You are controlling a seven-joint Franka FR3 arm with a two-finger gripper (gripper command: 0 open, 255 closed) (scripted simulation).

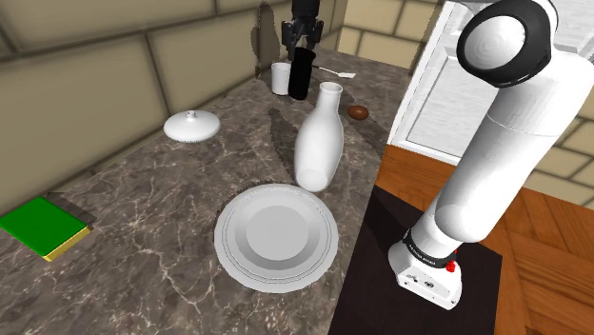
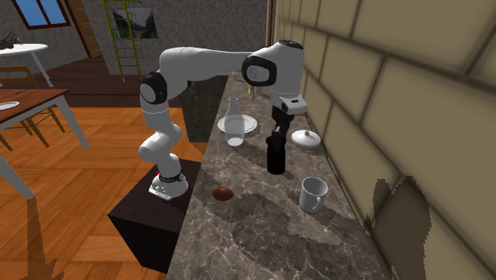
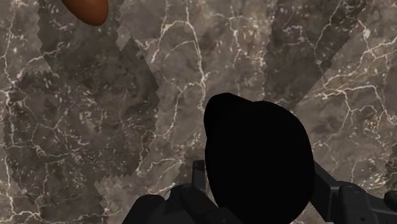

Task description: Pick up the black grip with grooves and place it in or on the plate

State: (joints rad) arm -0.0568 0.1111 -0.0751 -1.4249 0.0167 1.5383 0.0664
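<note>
Upright black grip (image 1: 300, 74): tall, dark, rounded column at far end of marble counter (image 1: 143, 219), well apart from plate (image 1: 225, 243). That plate: round, pale grey, ridged rim, flat near counter's edge.

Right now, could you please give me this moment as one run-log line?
phase: grasp | jaws: shut on upright black cylindrical grip | beside: white mug | round white plate: not yet reached
</note>
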